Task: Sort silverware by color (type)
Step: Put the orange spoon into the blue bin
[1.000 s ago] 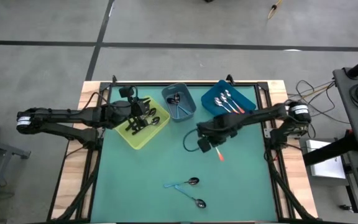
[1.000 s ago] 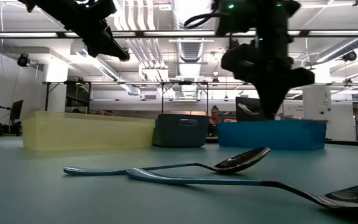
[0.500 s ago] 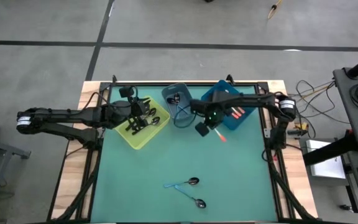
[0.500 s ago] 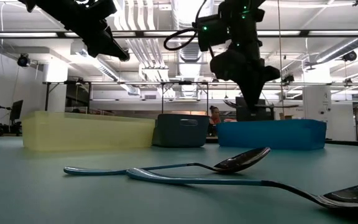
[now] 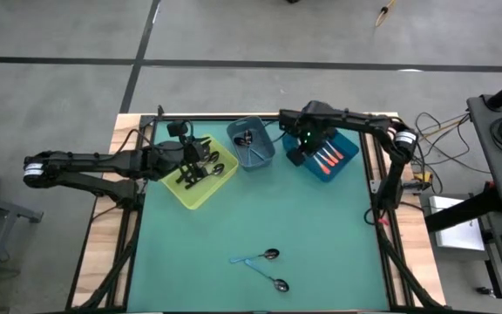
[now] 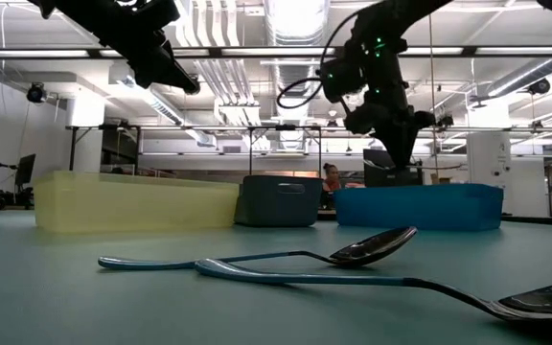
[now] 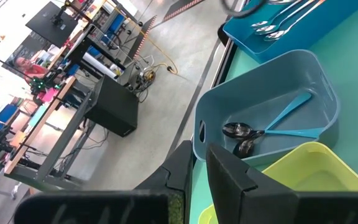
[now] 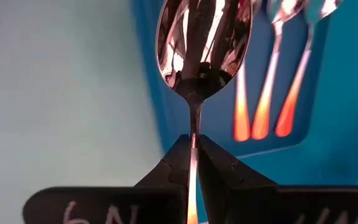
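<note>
High view: the right gripper (image 5: 296,155) hangs over the near-left corner of the blue bin (image 5: 349,163) at upper right of centre, clamped shut on the neck of an orange-handled spoon (image 5: 306,150). More orange-handled spoons (image 5: 327,158) lie inside that bin. The left gripper (image 5: 200,162) sits over the yellow bin (image 5: 192,197) at upper left, where black-handled spoons (image 5: 195,177) rest; its fingers stand nearly together with nothing visible between them. The grey-blue bin (image 5: 263,148) between the two holds light-blue-handled spoons (image 5: 249,150). Two loose spoons lie low in the frame on the green counter (image 5: 207,253) — both light-blue-handled, well apart from the bins.

Low view: those two loose spoons cross in the foreground; the three bins line up behind, with the right gripper above the blue one and the left arm at upper left.

Left wrist view: past the nearly closed fingers (image 7: 225,177), the grey-blue bin shows two light-blue-handled spoons.

Right wrist view: the held spoon's shiny bowl (image 8: 204,43) fills the upper centre — its neck pinched between the fingers (image 8: 219,171) — with three orange handles behind.
</note>
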